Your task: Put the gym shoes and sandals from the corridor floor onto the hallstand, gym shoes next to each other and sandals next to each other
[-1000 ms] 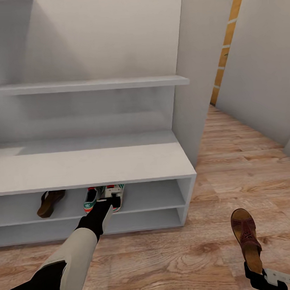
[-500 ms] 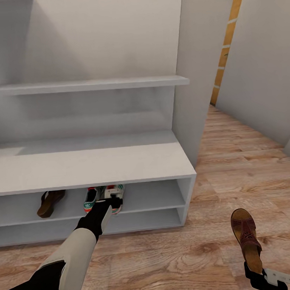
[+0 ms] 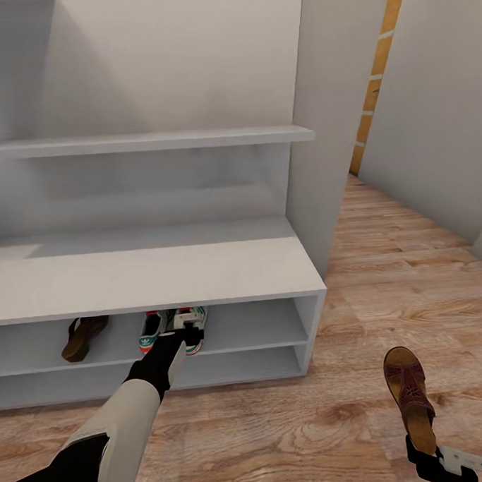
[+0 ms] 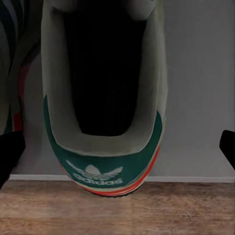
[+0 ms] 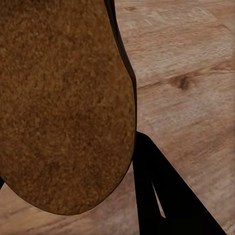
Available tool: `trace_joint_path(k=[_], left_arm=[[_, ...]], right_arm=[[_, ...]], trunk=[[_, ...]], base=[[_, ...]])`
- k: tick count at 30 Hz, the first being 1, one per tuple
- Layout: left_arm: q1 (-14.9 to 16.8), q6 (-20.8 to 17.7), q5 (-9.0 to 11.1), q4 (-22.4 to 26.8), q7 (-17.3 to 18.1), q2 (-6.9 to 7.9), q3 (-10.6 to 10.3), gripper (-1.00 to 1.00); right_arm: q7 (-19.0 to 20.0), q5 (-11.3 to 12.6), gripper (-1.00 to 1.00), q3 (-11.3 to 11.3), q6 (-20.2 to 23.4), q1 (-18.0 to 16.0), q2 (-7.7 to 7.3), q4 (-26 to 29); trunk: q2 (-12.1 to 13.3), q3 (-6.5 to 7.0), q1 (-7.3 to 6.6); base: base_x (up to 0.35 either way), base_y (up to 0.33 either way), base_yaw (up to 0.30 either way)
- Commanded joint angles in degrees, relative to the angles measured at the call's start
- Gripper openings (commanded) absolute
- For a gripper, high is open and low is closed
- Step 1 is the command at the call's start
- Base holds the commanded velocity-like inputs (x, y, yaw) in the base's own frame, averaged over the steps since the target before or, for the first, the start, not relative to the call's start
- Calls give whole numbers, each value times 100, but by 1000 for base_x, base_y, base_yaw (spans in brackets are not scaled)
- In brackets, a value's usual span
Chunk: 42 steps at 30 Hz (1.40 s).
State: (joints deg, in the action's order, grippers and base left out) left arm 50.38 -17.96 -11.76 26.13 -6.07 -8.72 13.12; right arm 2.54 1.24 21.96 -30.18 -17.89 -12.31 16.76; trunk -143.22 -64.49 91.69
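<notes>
1. far left on the upper open shelf of the hallstand [image 3: 200, 271] sits one sandal [image 3: 83, 336], lying tilted with its toe toward the back.
2. right next to it on the same shelf are the two gym shoes [image 3: 173, 328], side by side and pretty much touching. in the left wrist view the nearer shoe's heel [image 4: 98, 166] points straight at the camera, green tab with the logo and a red-orange edge, right at the shelf's front lip.
3. the left gripper [image 3: 186, 336] is at that shoe's heel. its dark fingertips [image 4: 10, 152] show at either side of the heel with clear space between them and the shoe, so the claw is spread apart, not pinching anything.
4. over on the right, the second sandal [image 3: 412, 398] is out above the corridor floor [image 3: 384, 276], well clear of the rack, toe pointing away.
5. the right gripper [image 3: 428, 459] is clamped on that sandal's heel end; in the right wrist view the tan footbed [image 5: 58, 98] sits up close with a dark finger [image 5: 161, 196] beside it.
</notes>
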Motion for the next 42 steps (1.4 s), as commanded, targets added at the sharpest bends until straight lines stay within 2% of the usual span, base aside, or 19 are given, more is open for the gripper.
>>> trace_joint_path(k=[1, 8, 20, 22, 25, 31, 37, 40, 42], left_arm=[[1, -27, -57, 15, 10, -10, 35, 100], [-2, -24, -59, 23, 10, -21, 30, 100], [-8, -4, -61, 24, 38, -15, 21, 100], [-20, 126, -62, 21, 61, -11, 11, 100], [-155, 545, -60, 15, 78, 1, 5, 100], [-794, 1410, -57, 5, 99, 17, 1, 100], [-1743, 2449, -63, 13, 104, 36, -6, 100], [-2285, 2785, -68, 14, 184, 146, -7, 100], [-2539, 2958, -70, 10, 311, 244, -8, 100]], right_arm=[[36, 34, -100, 18, -14, -4, 0, -6], [36, 34, -100, 18, -14, -4, 0, -6], [36, 34, -100, 18, -14, -4, 0, -6], [36, 34, -100, 18, -14, -4, 0, -6], [36, 34, -100, 13, -14, -4, 0, -7], [36, 28, -100, 10, -14, -4, 0, -13], [36, 26, -100, 10, -19, -4, 0, -15], [36, 26, -100, 5, -22, -4, 5, -15], [40, 26, -100, 3, -22, -4, 15, -15]], trunk=[[-2, -5, -1], [-2, -5, -1], [-2, -5, -1], [-2, -5, -1], [-2, -5, -1], [-2, -5, -1], [-2, -5, -1], [-2, -5, -1], [-2, -5, -1]], base=[[0, 0, 0], [-28, 0, 0], [-300, 0, 0], [-336, 0, 0], [-337, 0, 0], [-336, 0, 0], [-189, 0, 0], [-32, 0, 0], [-13, 0, 0]])
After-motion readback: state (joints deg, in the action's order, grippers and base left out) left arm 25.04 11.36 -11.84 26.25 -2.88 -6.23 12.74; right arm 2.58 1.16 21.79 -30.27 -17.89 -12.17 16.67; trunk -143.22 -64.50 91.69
